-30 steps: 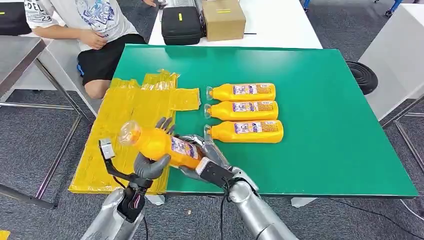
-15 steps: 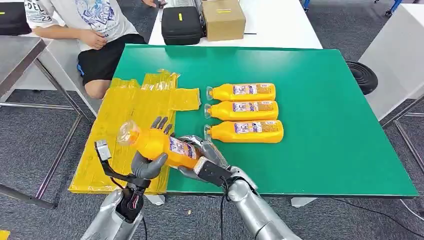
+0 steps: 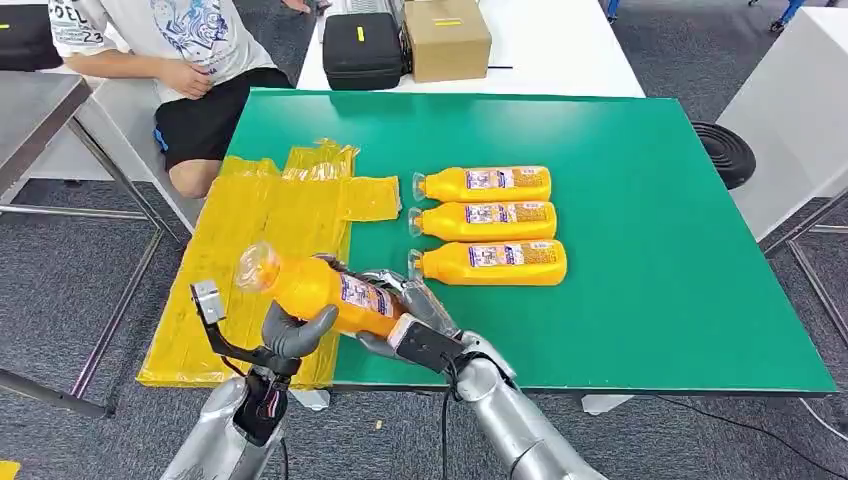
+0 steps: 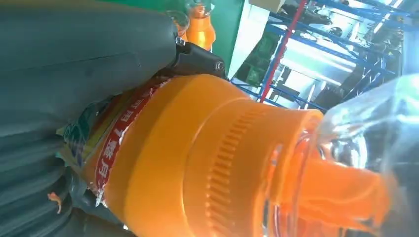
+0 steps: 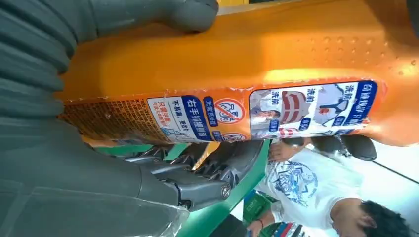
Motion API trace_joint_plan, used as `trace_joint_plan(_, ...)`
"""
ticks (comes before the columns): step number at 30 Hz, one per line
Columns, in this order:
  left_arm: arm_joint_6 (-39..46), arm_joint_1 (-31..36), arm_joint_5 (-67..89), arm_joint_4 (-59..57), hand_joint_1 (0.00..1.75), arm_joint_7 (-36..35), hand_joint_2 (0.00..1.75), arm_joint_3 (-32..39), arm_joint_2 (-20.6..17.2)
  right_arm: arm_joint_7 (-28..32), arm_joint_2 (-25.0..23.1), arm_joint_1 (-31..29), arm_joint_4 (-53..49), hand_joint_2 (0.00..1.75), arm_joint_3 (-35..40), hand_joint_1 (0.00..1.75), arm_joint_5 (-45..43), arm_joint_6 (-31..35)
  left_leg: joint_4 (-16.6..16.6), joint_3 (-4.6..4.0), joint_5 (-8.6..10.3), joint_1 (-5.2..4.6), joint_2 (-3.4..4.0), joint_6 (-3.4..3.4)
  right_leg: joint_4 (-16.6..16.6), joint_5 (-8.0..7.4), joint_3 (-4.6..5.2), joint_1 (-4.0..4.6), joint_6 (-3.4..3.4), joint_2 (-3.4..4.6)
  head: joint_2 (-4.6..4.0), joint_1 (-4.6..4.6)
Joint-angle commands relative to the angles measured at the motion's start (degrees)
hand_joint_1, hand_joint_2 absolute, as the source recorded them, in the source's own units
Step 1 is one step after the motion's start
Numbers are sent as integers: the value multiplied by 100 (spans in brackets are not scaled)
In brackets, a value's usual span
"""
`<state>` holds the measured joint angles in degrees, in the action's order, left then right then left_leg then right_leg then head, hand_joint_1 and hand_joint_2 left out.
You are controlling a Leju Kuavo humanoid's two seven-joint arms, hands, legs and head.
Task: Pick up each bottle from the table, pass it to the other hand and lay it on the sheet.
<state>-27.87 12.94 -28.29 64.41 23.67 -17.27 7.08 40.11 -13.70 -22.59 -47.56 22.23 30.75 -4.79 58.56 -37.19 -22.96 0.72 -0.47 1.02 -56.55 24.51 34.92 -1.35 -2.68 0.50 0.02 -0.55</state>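
Note:
An orange bottle (image 3: 320, 288) with a clear cap hangs tilted above the table's front left corner, cap pointing left over the yellow sheet (image 3: 250, 220). My left hand (image 3: 298, 332) wraps it near the neck, thumb underneath. My right hand (image 3: 412, 312) grips its base end. In the left wrist view the bottle's shoulder (image 4: 197, 163) lies against my left hand (image 4: 74, 64). In the right wrist view my right hand (image 5: 59, 163) has its thumb on one side of the labelled body (image 5: 237, 64) and its fingers on the other. Three more bottles (image 3: 485, 221) lie side by side on the green table (image 3: 640, 220).
A seated person (image 3: 190, 60) is at the far left corner, close to the sheet's far end. A black case (image 3: 362, 48) and a cardboard box (image 3: 447, 38) stand on the white table behind. A black round object (image 3: 725, 152) sits off the right edge.
My left hand's fingers, which stood up behind the bottle, have folded down around it. The bottle and my right hand have hardly moved.

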Motion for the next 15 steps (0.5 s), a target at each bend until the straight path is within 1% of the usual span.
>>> trace_joint_plan(1,10,434,33,-83,175,48,175,-203,-102,-30,180,-62,376,175,113,175,48,-30,-1,10,-1,5,-14,-1,5,6,-18,7,9,-19,0,0)
trace_joint_plan(2,10,434,33,-83,175,48,175,-203,-102,-30,180,-62,376,175,113,161,48,-30,-1,21,-5,6,-17,-1,5,10,-31,9,14,-25,0,0)
trace_joint_plan(9,10,434,33,-83,175,48,175,-203,-102,-30,180,-62,376,175,113,161,48,-30,-1,21,-5,6,-17,-1,5,10,-31,9,14,-25,0,0)
trace_joint_plan(10,10,434,33,-83,175,48,175,-203,-102,-30,180,-62,376,175,113,152,48,-30,-1,25,-6,6,-18,-1,6,12,-35,10,15,-26,0,0)
trace_joint_plan(11,-1,440,31,-96,175,54,175,-200,-109,-30,184,-57,371,175,112,161,48,-28,-1,10,-2,4,-14,-1,4,6,-18,7,9,-20,0,0)
trace_joint_plan(15,-24,461,51,-133,175,79,175,-198,-102,-30,192,-39,346,175,100,161,45,-18,-1,18,-4,6,-18,-1,5,10,-28,9,13,-25,0,0)
